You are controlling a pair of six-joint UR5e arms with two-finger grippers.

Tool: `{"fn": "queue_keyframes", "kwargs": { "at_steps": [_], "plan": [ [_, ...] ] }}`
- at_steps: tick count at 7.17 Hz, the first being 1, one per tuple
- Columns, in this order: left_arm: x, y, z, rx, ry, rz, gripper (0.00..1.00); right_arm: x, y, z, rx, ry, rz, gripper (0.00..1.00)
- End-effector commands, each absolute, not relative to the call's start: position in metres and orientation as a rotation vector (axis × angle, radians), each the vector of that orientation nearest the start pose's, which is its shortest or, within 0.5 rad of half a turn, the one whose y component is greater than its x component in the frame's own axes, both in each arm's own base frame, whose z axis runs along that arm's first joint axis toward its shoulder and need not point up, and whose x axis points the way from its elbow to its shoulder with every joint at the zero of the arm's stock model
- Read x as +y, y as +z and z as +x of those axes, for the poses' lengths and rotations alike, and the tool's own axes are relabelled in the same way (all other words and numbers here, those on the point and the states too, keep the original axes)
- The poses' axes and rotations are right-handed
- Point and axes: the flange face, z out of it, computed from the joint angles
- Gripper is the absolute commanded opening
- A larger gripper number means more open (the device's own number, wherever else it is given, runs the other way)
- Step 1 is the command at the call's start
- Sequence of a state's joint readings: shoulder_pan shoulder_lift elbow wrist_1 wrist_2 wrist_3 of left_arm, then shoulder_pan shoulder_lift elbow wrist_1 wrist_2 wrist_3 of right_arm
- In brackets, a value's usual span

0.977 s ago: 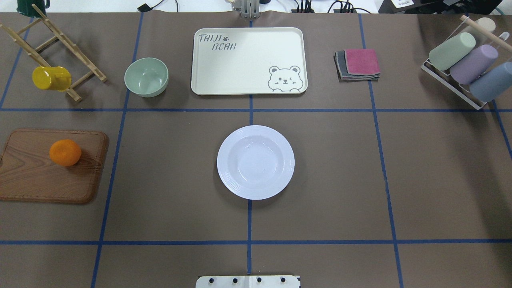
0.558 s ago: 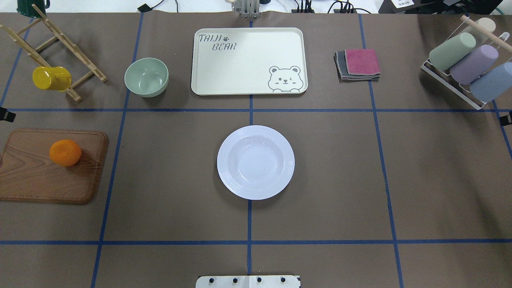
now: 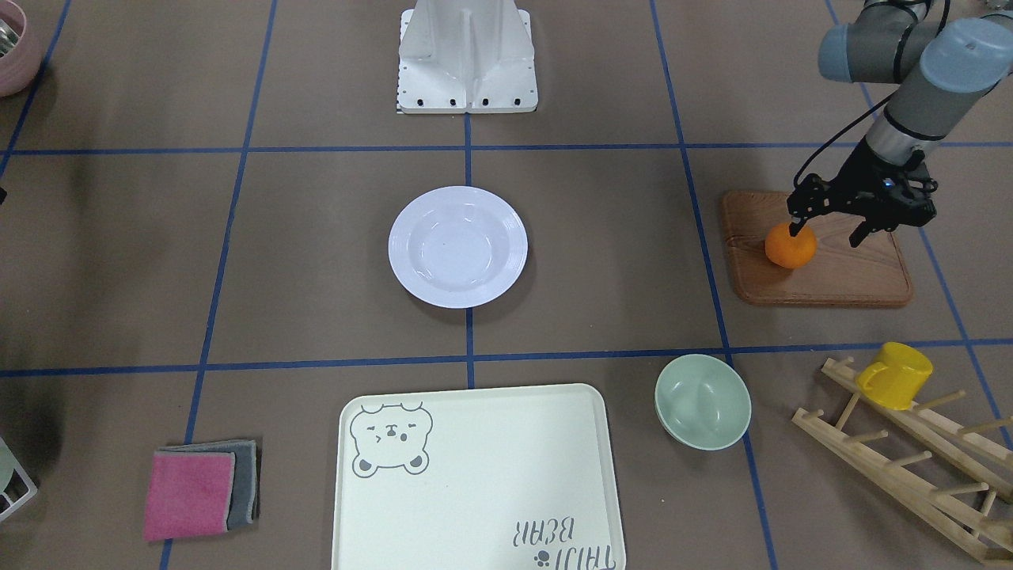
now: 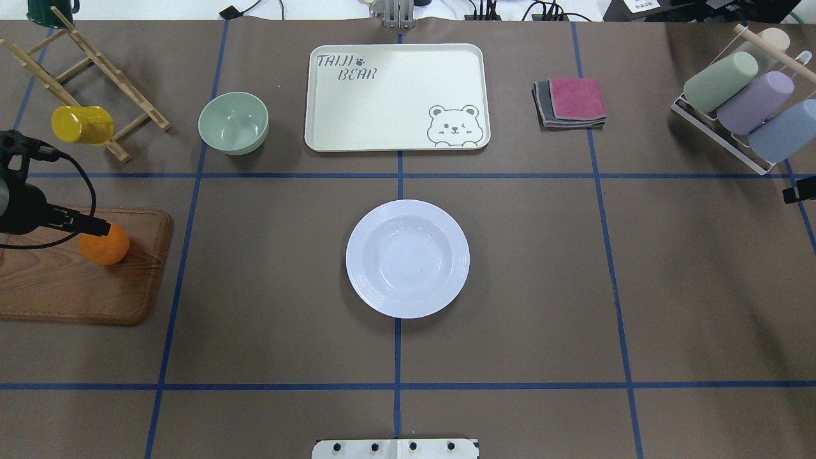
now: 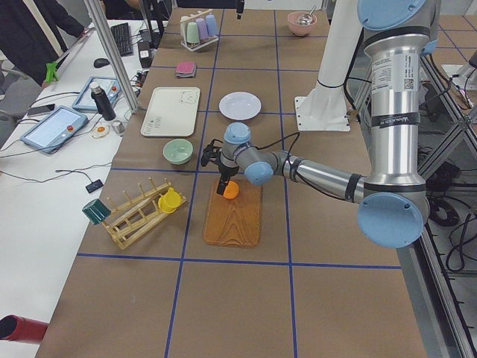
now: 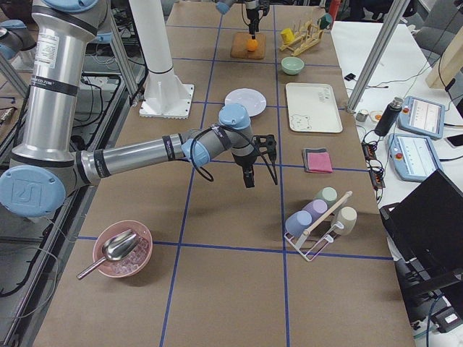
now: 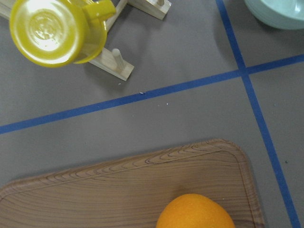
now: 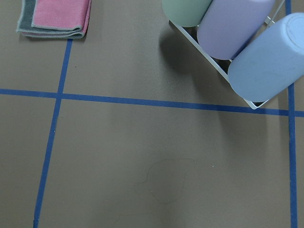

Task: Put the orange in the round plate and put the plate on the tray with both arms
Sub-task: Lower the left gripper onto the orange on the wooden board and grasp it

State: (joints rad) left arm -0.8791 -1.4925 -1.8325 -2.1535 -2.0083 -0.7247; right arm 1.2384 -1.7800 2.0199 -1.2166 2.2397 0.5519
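Note:
The orange [image 3: 790, 247] lies on a brown wooden board [image 3: 831, 277] at the table's left end. My left gripper [image 3: 827, 231] hangs open just over it, one fingertip [image 4: 102, 225] above the fruit's near edge, the other out over the board. The left wrist view shows the orange [image 7: 195, 211] at its bottom edge and no fingers. The round plate [image 4: 408, 258] sits empty at the table's centre. Beyond it lies the tray [image 4: 395, 95], also empty. My right gripper [image 6: 260, 176] hovers over bare table at the right; it is open.
A pale green bowl [image 4: 233, 122] stands left of the tray. A wooden rack [image 4: 95, 64] holds a yellow mug [image 4: 81, 124] at the far left. Folded cloths [image 4: 570, 102] and a rack of pastel cups [image 4: 743, 102] are on the right.
My left gripper has come in from the left edge to over the orange. A tip of my right gripper now shows at the right edge. Orange, plate and tray have not moved.

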Motion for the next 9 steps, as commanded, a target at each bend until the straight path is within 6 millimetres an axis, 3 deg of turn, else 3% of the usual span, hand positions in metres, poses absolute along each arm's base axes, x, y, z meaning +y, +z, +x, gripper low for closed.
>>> {"fn": "queue_keyframes", "kwargs": {
  "at_steps": [1,5,6,7,8,9],
  "plan": [
    [-0.424,0.522,0.262,0.79,0.137,0.29,0.99,-0.419,0.494,-0.069,-0.829,0.007,0.238,1.0],
    [-0.419,0.531,0.283,0.773,0.152,0.276,0.99,-0.42,0.495,-0.069,-0.827,0.009,0.236,1.0],
    [-0.419,0.531,0.283,0.781,0.158,0.287,0.93,-0.42,0.495,-0.069,-0.828,0.008,0.237,1.0],
    [-0.419,0.53,0.283,0.789,0.158,0.295,0.36,-0.42,0.494,-0.07,-0.829,0.007,0.238,1.0],
    [-0.42,0.522,0.282,0.799,0.16,0.307,0.0,-0.42,0.494,-0.07,-0.83,0.004,0.239,1.0],
    [-0.42,0.489,0.283,0.842,0.168,0.336,0.0,-0.42,0.493,-0.07,-0.832,0.006,0.24,1.0]
  ]
}}
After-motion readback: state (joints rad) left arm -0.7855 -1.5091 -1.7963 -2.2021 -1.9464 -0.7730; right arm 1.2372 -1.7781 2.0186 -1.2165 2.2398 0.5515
